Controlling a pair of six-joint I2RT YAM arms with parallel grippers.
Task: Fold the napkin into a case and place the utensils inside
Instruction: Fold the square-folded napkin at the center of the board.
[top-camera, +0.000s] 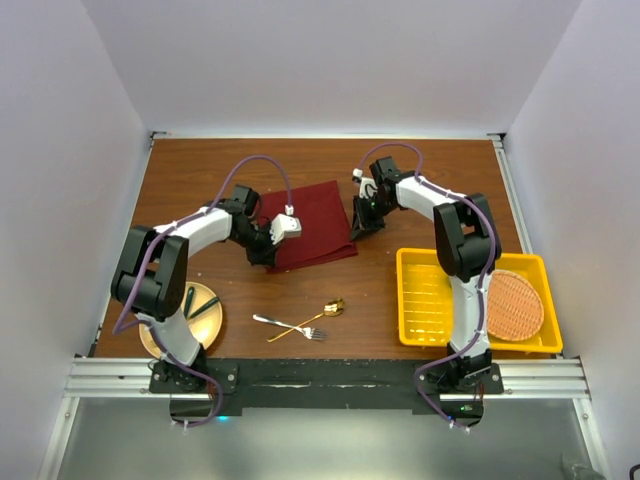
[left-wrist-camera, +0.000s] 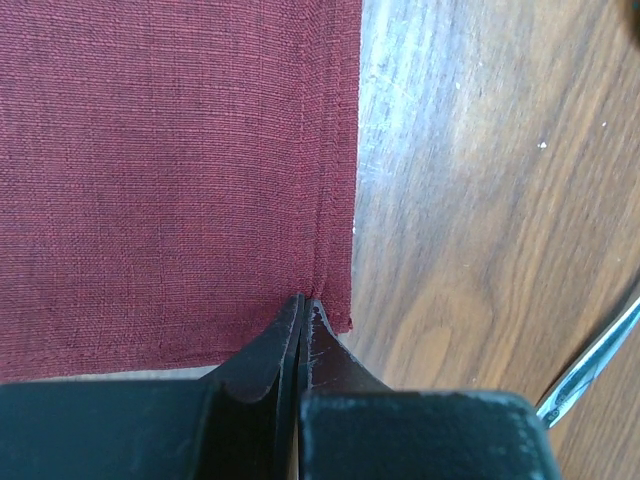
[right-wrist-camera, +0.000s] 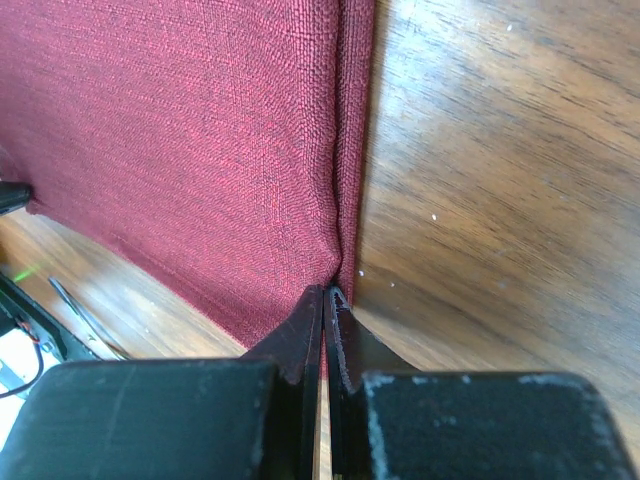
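The napkin (top-camera: 312, 222) lies spread flat on the desk (top-camera: 200, 180), a little beyond its middle, between the two arms. The left tool (top-camera: 262, 256) is at the napkin's near left corner. In the left wrist view its tips (left-wrist-camera: 305, 308) are pressed together, nipping the hem right at that corner. The right tool (top-camera: 358, 231) is at the near right corner. In the right wrist view it (right-wrist-camera: 327, 295) is likewise closed tight on the cloth's edge, and the fabric rises a little from the wood there.

The fork (top-camera: 272, 321) and the spoon (top-camera: 334, 308) lie crossed over each other on the bare wood nearer the arm bases, apart from the napkin.

A yellow tray (top-camera: 425, 300) sits at the near right, with a round orange mat (top-camera: 515, 303) resting in its right half. At the near left is a plate (top-camera: 207, 325) with green-handled cutlery (top-camera: 197, 305) on it.
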